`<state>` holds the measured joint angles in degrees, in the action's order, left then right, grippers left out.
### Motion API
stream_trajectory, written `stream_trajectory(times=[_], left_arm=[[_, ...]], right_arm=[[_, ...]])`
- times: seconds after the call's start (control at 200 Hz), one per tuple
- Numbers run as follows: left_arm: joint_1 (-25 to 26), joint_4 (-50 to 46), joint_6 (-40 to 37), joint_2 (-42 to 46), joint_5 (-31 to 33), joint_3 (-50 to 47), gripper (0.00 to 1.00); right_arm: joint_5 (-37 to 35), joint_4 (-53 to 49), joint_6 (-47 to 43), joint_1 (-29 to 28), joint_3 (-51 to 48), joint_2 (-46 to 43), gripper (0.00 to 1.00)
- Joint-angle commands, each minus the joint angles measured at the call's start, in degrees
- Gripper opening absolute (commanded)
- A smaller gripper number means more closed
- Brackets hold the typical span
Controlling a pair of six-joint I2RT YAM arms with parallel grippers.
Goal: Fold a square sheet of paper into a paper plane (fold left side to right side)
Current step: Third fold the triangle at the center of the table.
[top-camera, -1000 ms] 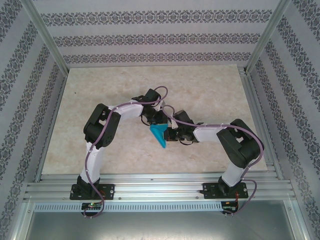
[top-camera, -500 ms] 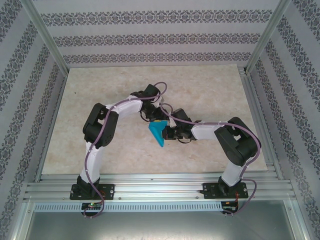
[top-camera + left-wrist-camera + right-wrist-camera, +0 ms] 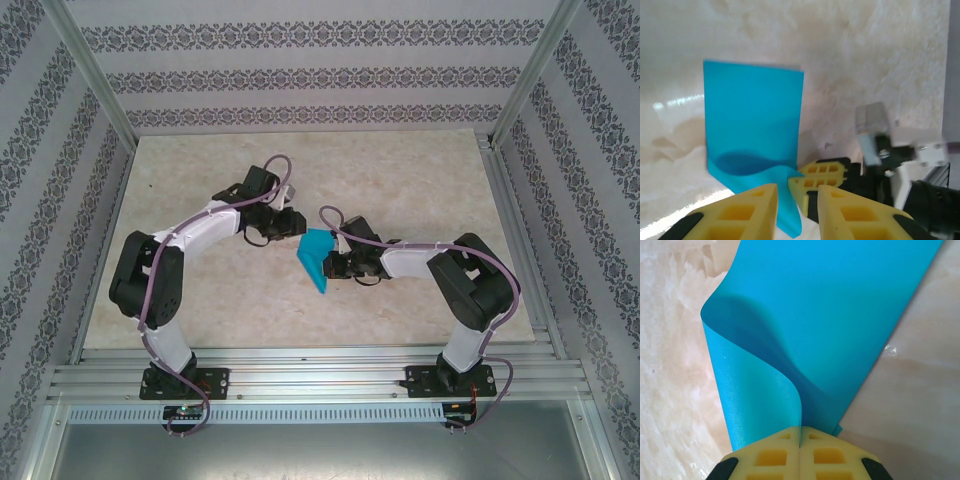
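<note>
- We're seeing the square sheet of paper [image 3: 317, 258] doubled over loosely on itself, with the middle stretch of the desk [image 3: 420, 180] lying directly under it.
- The right gripper [image 3: 334, 268] is sitting low at the sheet's right-hand edge and is clamping it.
- In the right wrist view, the right gripper [image 3: 800, 438] is pressing its yellow pads fully together, with blue paper pinched in the seam between them.
- Just beyond that pinch, the sheet's upper layer is bulging up in a rounded loop, so we're not reading it as a pressed crease. The lower layer is lying flat and running away toward the sheet's far end.
- The left gripper [image 3: 295, 230] is hovering just beside the sheet's far-left corner.
- In the left wrist view, the left gripper [image 3: 797, 190] is standing with its jaws partly apart, and we're not seeing it closed on anything.
- The sheet's near tip is showing in that gap. We can't tell whether it's touching either jaw.
- That same view is showing the square sheet of paper [image 3: 754, 115] as a flat panel with a straight far edge and a curled flap at its near end.
- The right gripper [image 3: 818, 172] is gripping at the right side of that flap.
</note>
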<state>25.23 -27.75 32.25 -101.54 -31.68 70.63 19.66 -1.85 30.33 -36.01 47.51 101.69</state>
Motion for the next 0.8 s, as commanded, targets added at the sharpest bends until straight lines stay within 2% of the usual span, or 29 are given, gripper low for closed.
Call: stream_trajectory(times=[0.0, 0.44, 0.794], left_arm=[[1.8, 8.8, 4.3, -0.4, -4.6, -3.3, 0.28], [5.8, 14.3, 9.0, -6.8, -3.3, -4.8, 0.24], [6.5, 12.5, 8.1, -10.0, -0.8, -4.9, 0.24]], right_arm=[[-3.0, -6.2, -0.8, -1.0, -0.8, 3.3, 0.03], [-3.0, -6.8, -1.2, -1.3, -0.3, 3.7, 0.03], [-3.1, -7.3, -1.4, -1.3, 0.0, 4.1, 0.04]])
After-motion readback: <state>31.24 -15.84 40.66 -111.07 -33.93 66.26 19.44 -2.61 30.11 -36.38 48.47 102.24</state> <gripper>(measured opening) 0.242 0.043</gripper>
